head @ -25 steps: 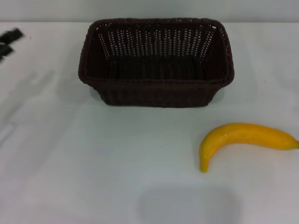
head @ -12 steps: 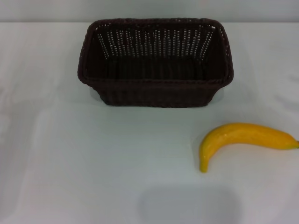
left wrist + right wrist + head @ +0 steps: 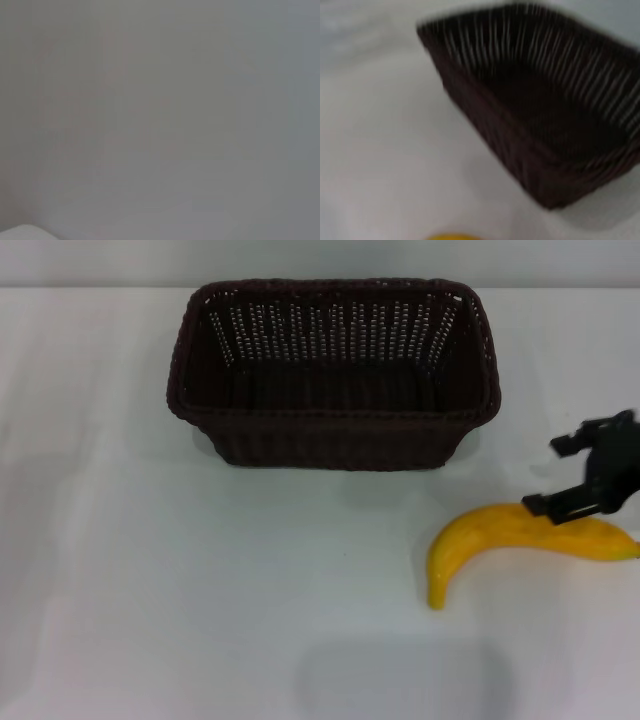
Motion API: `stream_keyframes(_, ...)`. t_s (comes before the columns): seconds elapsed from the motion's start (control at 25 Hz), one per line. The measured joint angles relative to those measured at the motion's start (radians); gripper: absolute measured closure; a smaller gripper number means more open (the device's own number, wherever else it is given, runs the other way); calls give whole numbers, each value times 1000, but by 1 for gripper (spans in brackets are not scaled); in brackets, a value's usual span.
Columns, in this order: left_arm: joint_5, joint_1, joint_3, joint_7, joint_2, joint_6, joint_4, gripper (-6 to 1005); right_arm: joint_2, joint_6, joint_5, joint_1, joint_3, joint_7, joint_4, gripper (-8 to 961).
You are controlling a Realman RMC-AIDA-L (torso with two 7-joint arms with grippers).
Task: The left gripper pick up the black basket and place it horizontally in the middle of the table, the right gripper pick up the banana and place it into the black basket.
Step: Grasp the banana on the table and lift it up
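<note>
The left gripper is out of sight in every view, and its wrist camera shows only a blank grey surface, so whether it is open or closed cannot be told. The black basket (image 3: 333, 375) stands upright on the white bench (image 3: 150, 590), long side across, roughly central and toward the far edge. It looks already set out as the task asks, so that half seems done. Its inside is bare. The banana (image 3: 520, 540) lies on the bench near the basket's front right corner, in front of it and to its right, not touching it. The right gripper (image 3: 585, 475) hangs over the banana's right half, just beside the basket's right end, its fingers spread apart and holding nothing. The lower finger appears close to the fruit's upper side. Left to do, by my reckoning: close on the banana, lift it, and set it into the basket.
</note>
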State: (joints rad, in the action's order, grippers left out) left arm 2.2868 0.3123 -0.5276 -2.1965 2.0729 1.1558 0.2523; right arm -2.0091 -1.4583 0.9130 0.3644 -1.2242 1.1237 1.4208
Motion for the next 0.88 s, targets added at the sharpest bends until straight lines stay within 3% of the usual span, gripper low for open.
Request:
stream_keyframes(0.12,4,2,0,-12,0,0,0,199,-4,40,-90,36,-108,-70,-14,149)
stream_keyframes(0.36,4,2,0,-12,-3,-1,8,199,-4,62,-151,72,-213,-119,-56,163)
stream_keyframes(0.88,5,11,0,-17,-9,0,42,199,-1,83,-212,71,-266,-142,-70,192)
